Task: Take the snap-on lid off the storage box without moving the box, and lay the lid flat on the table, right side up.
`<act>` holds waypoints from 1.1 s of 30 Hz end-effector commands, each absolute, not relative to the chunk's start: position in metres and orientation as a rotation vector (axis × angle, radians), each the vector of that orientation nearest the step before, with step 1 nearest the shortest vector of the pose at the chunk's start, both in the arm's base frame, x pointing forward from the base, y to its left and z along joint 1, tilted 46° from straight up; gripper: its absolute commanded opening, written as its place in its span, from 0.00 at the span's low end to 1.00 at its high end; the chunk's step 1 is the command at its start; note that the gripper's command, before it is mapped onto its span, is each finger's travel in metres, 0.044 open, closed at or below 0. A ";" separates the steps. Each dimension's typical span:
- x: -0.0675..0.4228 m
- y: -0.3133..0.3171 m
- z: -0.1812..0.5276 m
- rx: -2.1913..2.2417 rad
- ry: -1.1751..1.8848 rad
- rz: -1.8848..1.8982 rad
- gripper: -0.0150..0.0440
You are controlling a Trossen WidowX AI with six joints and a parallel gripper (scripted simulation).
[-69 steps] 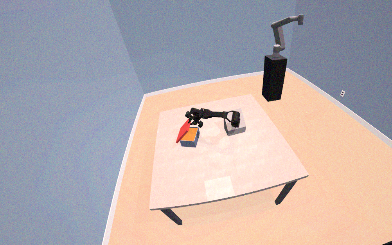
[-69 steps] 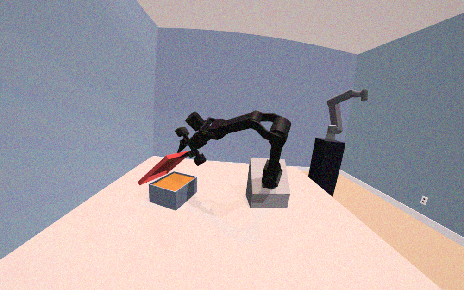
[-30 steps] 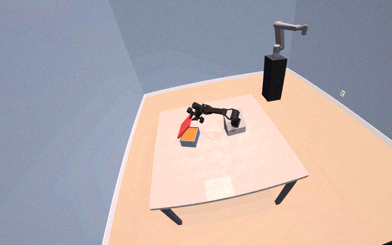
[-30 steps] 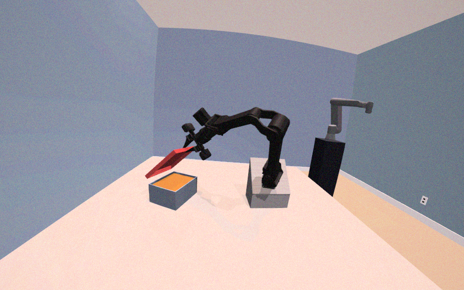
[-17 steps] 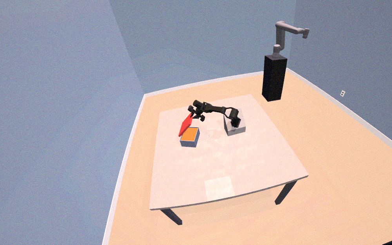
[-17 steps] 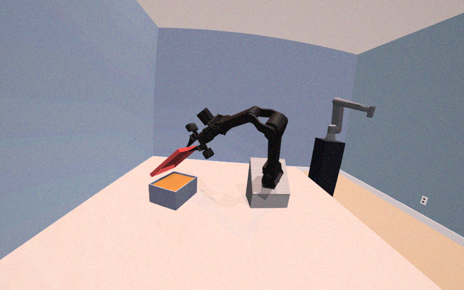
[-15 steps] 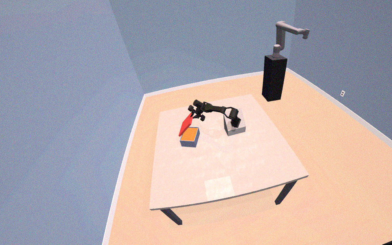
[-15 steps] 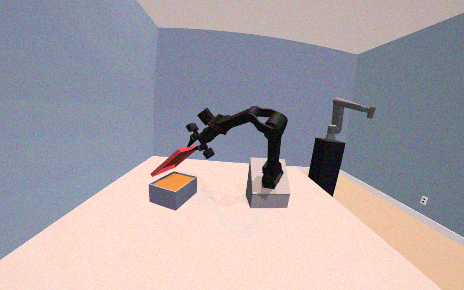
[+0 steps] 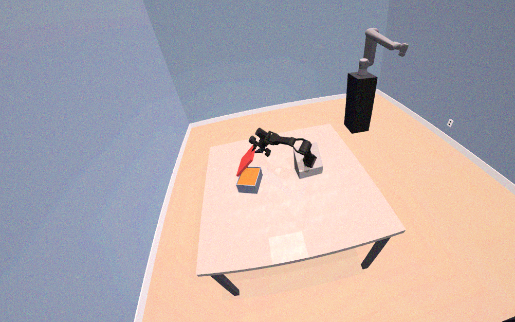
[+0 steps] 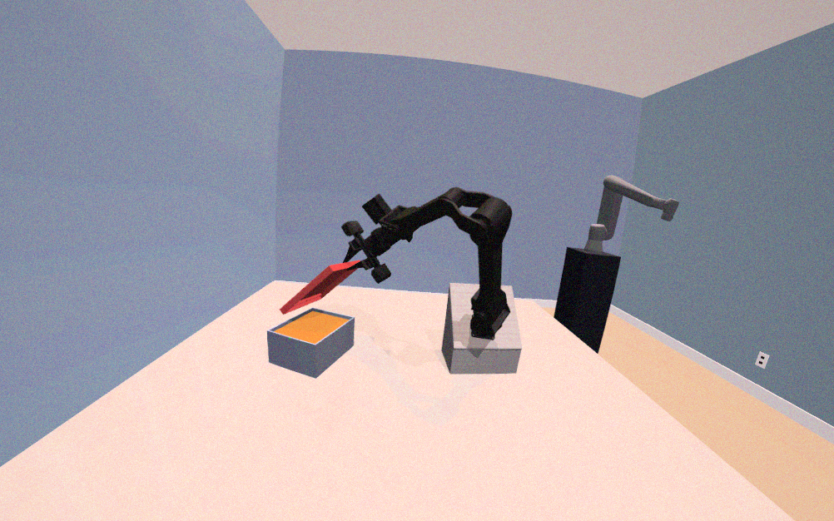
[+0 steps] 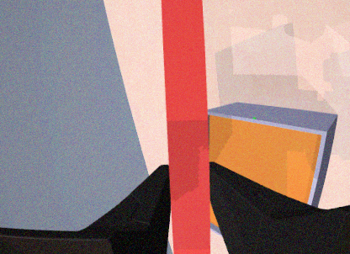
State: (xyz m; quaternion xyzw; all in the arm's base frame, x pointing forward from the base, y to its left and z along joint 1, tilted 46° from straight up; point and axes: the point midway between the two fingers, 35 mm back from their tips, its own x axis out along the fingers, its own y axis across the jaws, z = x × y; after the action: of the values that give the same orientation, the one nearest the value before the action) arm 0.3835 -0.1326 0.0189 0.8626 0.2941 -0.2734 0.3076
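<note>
The end effector (image 10: pixel 357 260) is clamped on the red lid (image 10: pixel 318 288), holding it tilted in the air above the open storage box (image 10: pixel 309 351) on the desk (image 10: pixel 407 439); no writing is legible.

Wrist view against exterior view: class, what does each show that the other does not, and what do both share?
Only the wrist view shows the two dark fingers pinching the lid edge-on, close up. Only the exterior view shows the whole black arm, its grey pedestal, a second grey arm on a black column, and the lid's downward tilt. Both show the red lid held above the open box with its orange interior.
</note>
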 end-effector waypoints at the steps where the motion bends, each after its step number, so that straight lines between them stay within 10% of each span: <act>1: 0.380 -0.140 0.013 2.282 0.776 -0.718 0.25; 33: 0.353 -0.183 -0.027 2.278 0.774 -0.719 0.25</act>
State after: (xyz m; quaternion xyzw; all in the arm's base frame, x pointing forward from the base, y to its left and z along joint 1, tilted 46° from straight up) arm 0.3541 -0.1754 -0.0247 0.8617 0.2952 -0.2767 0.3063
